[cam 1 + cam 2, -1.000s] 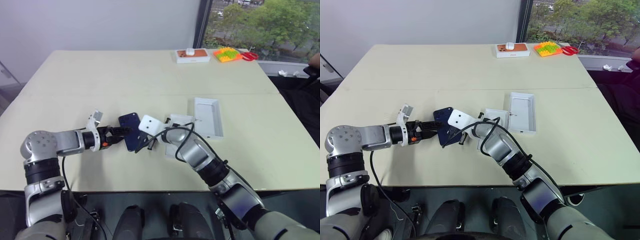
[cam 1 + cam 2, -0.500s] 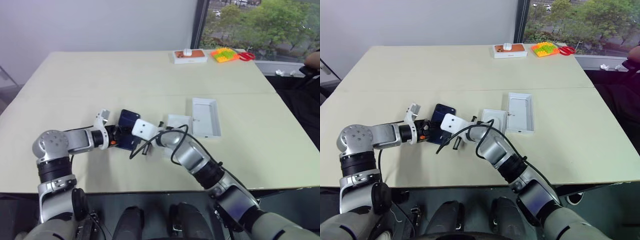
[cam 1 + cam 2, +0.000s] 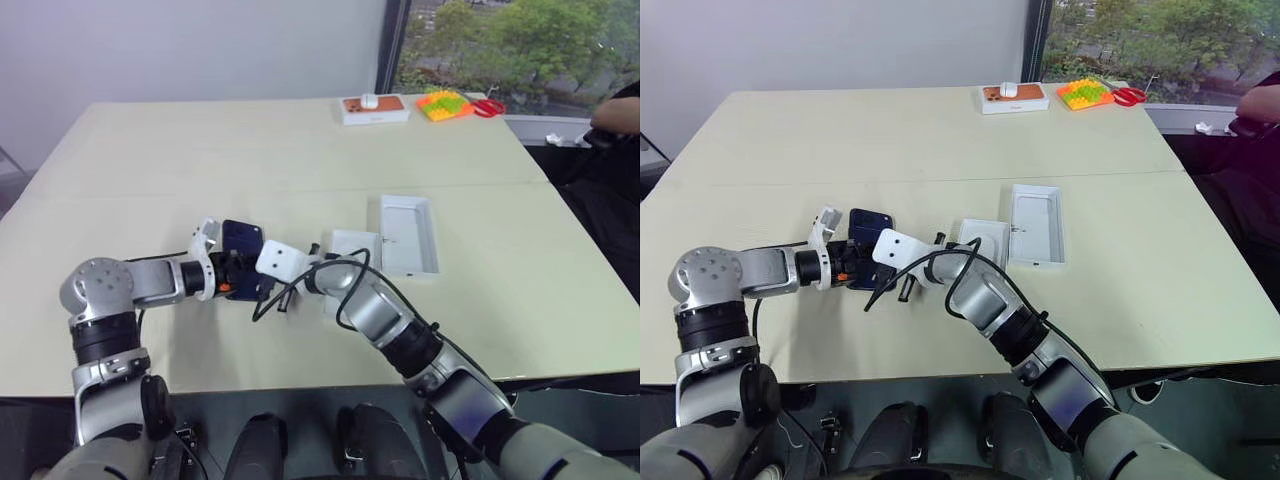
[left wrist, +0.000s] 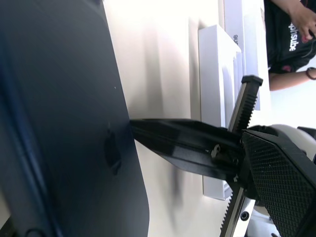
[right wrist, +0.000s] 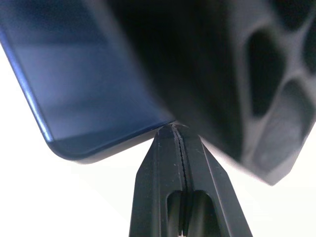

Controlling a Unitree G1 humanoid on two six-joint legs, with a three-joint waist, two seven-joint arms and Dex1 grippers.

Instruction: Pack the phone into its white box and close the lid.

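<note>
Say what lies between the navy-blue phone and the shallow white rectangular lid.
Left eye view: the shut right gripper and a small white recessed piece, between navy-blue phone and lid.

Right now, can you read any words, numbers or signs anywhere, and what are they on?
Phone: a small dark logo mark on its back, no letters.
Person's dark shirt: pale letters, too blurred to read for sure.
White packaging piece: tiny grey print, too small to read.
Orange-topped box: print on its side, too small to read.
</note>
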